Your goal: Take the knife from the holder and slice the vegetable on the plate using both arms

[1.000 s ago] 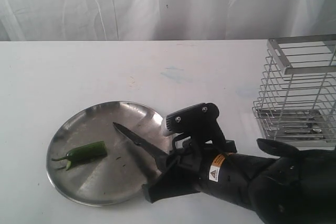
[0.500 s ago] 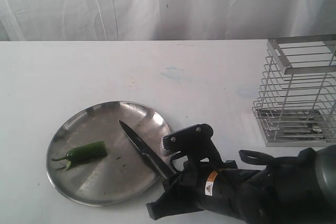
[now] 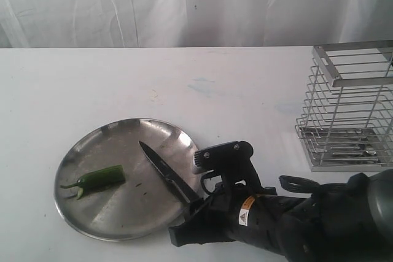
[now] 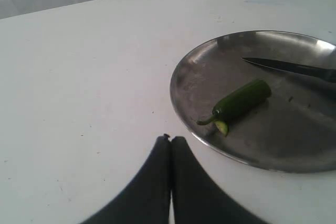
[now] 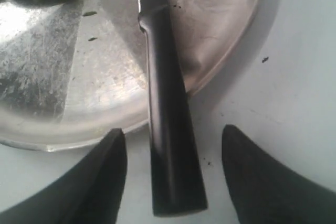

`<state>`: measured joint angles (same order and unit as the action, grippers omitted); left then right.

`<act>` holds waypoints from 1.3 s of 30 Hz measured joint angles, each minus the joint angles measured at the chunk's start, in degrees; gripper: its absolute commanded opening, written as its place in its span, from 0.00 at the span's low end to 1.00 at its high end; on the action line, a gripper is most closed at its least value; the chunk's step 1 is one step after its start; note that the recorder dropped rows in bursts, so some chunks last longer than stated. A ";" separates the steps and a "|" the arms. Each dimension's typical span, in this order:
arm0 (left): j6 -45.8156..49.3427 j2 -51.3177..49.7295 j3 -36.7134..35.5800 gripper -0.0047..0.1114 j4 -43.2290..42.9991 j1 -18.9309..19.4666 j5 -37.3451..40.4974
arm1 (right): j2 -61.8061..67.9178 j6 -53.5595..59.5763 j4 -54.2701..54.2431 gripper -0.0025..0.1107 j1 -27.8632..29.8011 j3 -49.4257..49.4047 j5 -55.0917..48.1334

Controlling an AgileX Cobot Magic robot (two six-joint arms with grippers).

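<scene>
The knife (image 3: 164, 172) lies with its dark blade on the steel plate (image 3: 123, 139) and its black handle (image 5: 170, 129) crossing the rim onto the table. My right gripper (image 5: 173, 130) is open, one finger on each side of the handle's end, touching neither side. The green chili (image 4: 241, 100) rests on the plate's left part (image 3: 101, 178), stem toward the rim, with a small cut slice (image 4: 222, 127) beside the stem. My left gripper (image 4: 170, 139) is shut and empty, well above the table just outside the plate's rim (image 4: 194, 72). It is out of the exterior view.
The silver wire holder (image 3: 347, 108) stands at the right of the table, with utensils in its base tray. The bulky black right arm (image 3: 295, 219) fills the near right corner. A white curtain hangs behind the table.
The right gripper carried the knife down and toward the near right. The blade now rests on the plate and the fingers stand apart from the handle. The chili has not moved.
</scene>
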<state>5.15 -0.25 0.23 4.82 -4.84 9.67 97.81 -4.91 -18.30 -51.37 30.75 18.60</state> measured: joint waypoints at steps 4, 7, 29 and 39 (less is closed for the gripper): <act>0.00 0.00 0.00 0.04 0.00 0.00 0.00 | -2.44 0.00 0.00 0.49 0.00 0.00 0.00; 0.00 0.00 0.00 0.04 0.00 0.00 0.00 | -5.48 0.00 0.00 0.49 0.00 0.00 0.00; 0.00 0.00 0.00 0.04 0.00 0.00 0.00 | -13.37 20.87 -8.14 0.48 23.86 26.22 -68.84; 0.00 0.00 0.00 0.04 0.00 0.00 0.00 | 2.71 50.38 -29.30 0.48 29.50 32.66 -87.69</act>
<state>5.15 -0.25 0.23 4.82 -4.84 9.67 100.52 45.47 -47.60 -21.87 63.41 -69.09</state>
